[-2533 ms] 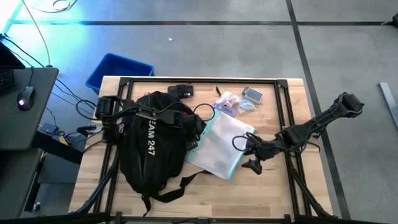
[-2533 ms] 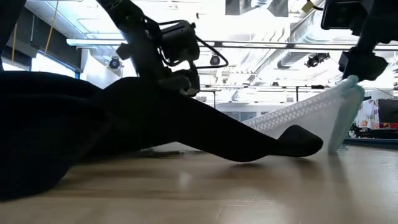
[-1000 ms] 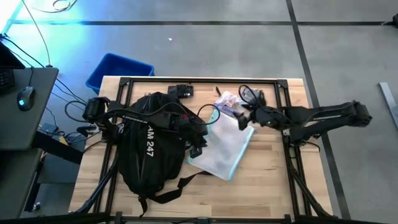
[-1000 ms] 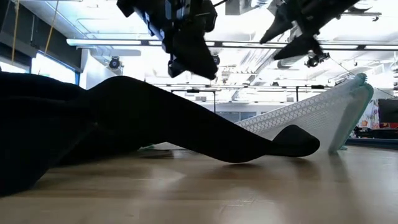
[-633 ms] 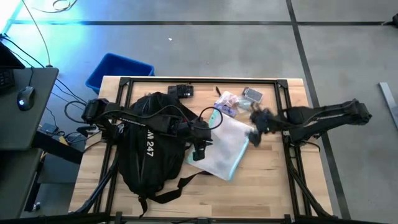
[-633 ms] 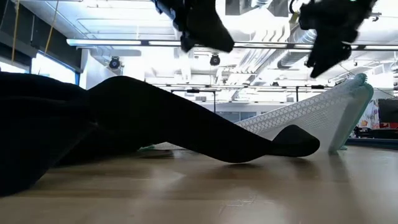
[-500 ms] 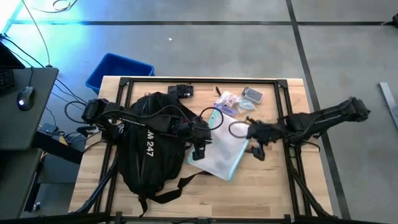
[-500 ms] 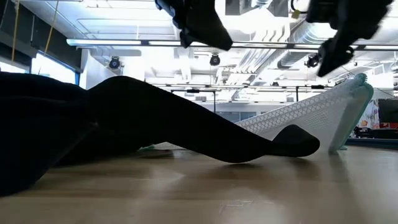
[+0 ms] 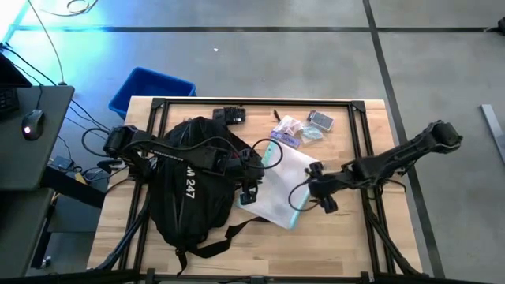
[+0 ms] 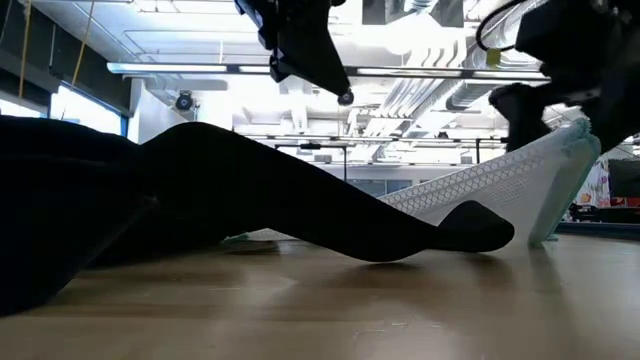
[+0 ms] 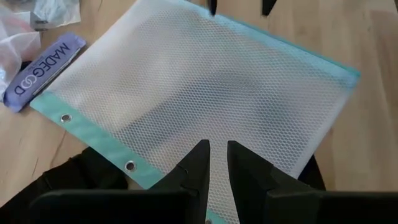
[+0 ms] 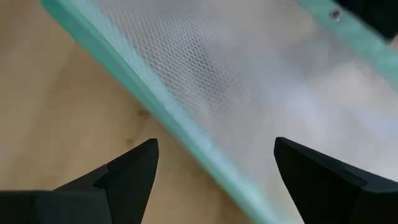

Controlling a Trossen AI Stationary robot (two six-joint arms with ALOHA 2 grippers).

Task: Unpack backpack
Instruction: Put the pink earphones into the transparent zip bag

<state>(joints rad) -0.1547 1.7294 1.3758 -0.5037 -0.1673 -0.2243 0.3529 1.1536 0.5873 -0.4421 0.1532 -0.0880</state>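
Observation:
The black backpack (image 9: 189,189) lies on the table's left half, white "247" lettering up; in the low view it is the dark mass (image 10: 150,200). A white mesh pouch (image 9: 282,183) with a teal border lies beside it, its left corner on the backpack's edge. In the low view its right end (image 10: 570,140) stands raised. My left gripper (image 9: 249,192) hangs above the pouch's left end, shut with only a slit (image 11: 217,155) between the fingers. My right gripper (image 9: 309,197) is open over the pouch's teal right edge (image 12: 186,134), one finger on each side of it.
Small items lie at the far side: clear plastic packets (image 9: 289,128), a purple labelled bar (image 11: 43,68), a small grey packet (image 9: 319,120) and a black object (image 9: 229,115). A blue bin (image 9: 150,88) stands on the floor beyond the far left corner. Bare wood lies along the near edge.
My right gripper has swung from above the small items at the far side toward the near edge and down, and now stands over the pouch's right edge, still open. The pouch and backpack have stayed in place.

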